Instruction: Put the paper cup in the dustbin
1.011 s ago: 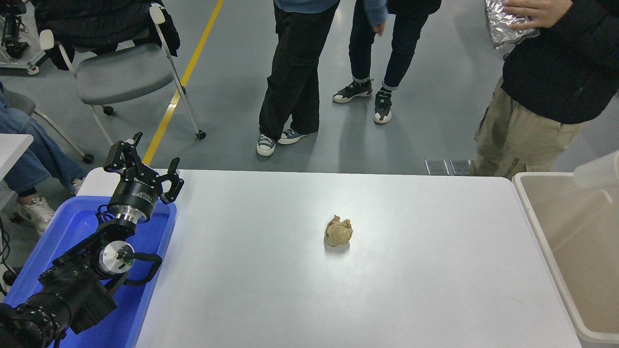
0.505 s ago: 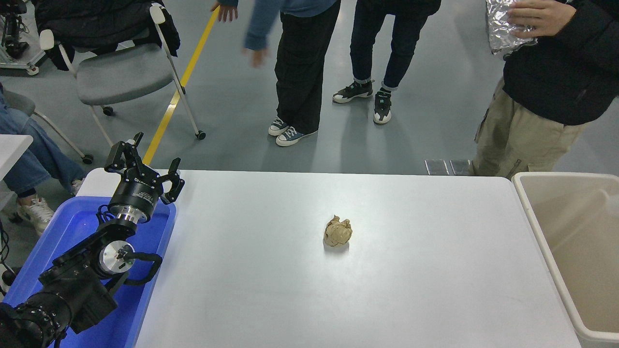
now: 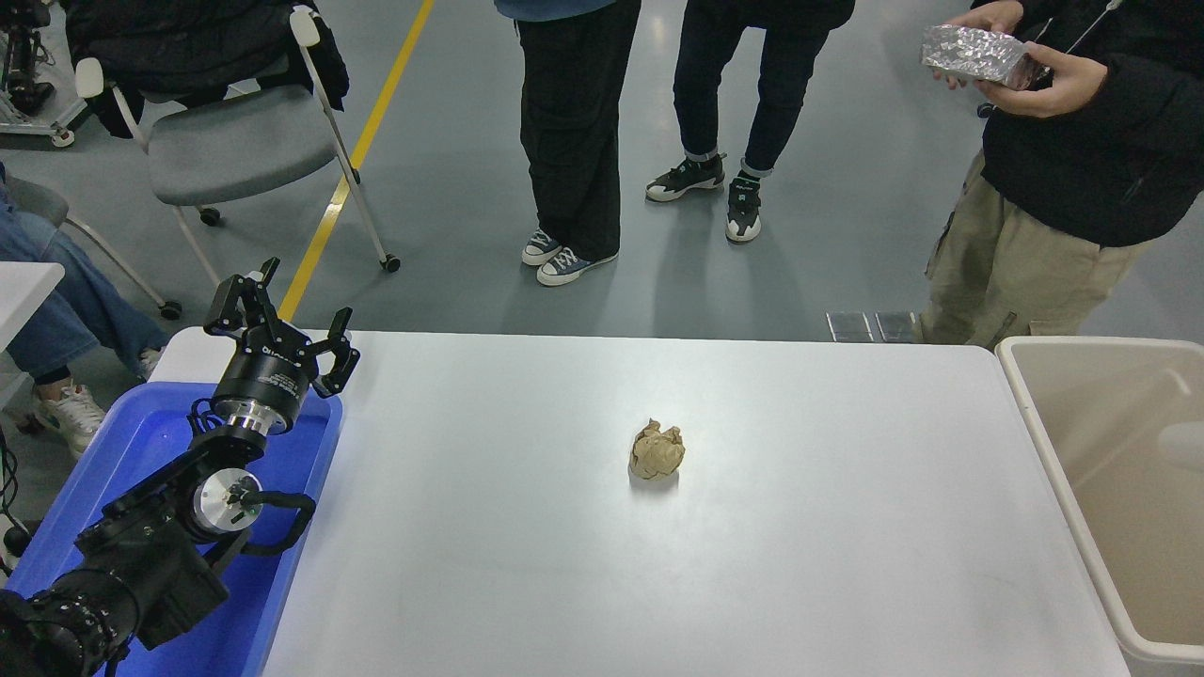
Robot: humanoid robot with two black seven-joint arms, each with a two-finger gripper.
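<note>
The paper cup [image 3: 1186, 446] shows as a pale, blurred white shape inside the dustbin [image 3: 1053, 470], at the picture's right edge. The dustbin is a large beige bin standing against the right end of the white table [image 3: 800, 545]. My left gripper [image 3: 287, 318] is parked at the lower left above the blue tray, open and empty. My right arm and gripper are out of view.
A crumpled brown paper ball [image 3: 657, 449] lies mid-table. A blue tray [image 3: 141, 442] sits at the table's left end under my left arm. Three people stand beyond the far edge; one at the top right holds a foil packet [image 3: 983, 56]. A grey chair [image 3: 235, 141] stands far left.
The pale cup has dropped from above the dustbin's rim down into the bin. The people at the far side shifted. My left arm has not moved.
</note>
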